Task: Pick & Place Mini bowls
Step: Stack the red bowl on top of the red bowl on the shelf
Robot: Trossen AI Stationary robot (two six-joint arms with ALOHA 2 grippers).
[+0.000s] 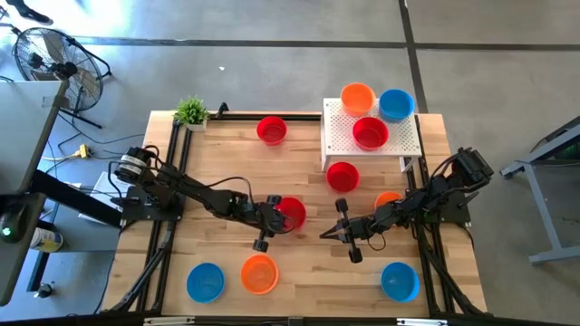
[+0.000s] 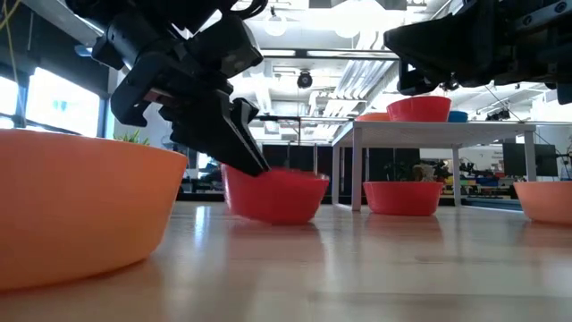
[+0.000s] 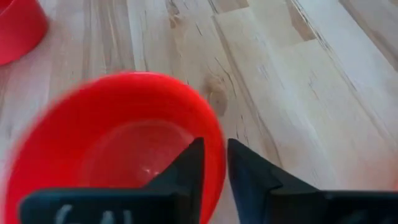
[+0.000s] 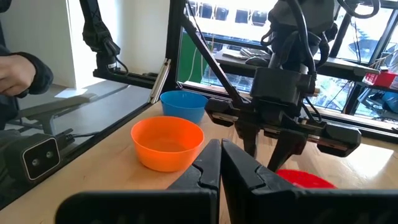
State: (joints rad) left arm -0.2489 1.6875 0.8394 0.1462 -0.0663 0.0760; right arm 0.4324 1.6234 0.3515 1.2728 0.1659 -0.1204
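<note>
The left gripper (image 3: 214,163) has its fingers narrowly parted astride the red bowl's (image 3: 118,146) rim, so it should lift straight up, clear, without nudging it

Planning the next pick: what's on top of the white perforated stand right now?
On the white perforated stand sits one red bowl. An orange bowl and a blue bowl sit at its far edge. Anything beneath the stand's top is covered from above.
</note>
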